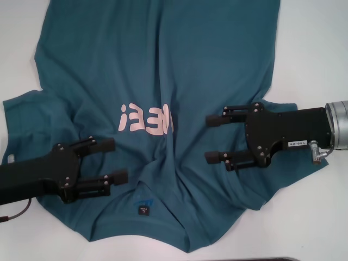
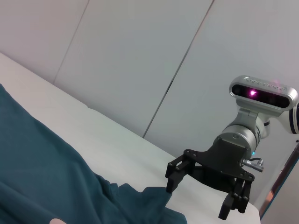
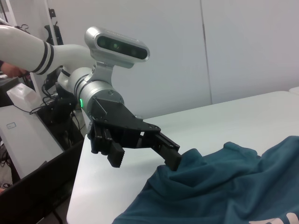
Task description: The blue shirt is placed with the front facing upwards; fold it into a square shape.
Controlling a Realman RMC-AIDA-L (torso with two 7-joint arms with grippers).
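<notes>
Across the white tabletop (image 1: 321, 228) the blue shirt (image 1: 163, 70) lies rumpled, collar toward the near edge. My left tool (image 1: 109, 161) and right tool (image 1: 216, 138) hover wide open over the shoulders. I should pinch both shoulders evenly, keeping the cloth taut.

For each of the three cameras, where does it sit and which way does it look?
Head: above, facing down at the dark teal-blue cotton shirt; both claws, left claw, right claw.
Left wrist: low, across the shirt to the right claw.
Right wrist: opposite, to the left claw.
Shared: shirt.
</notes>
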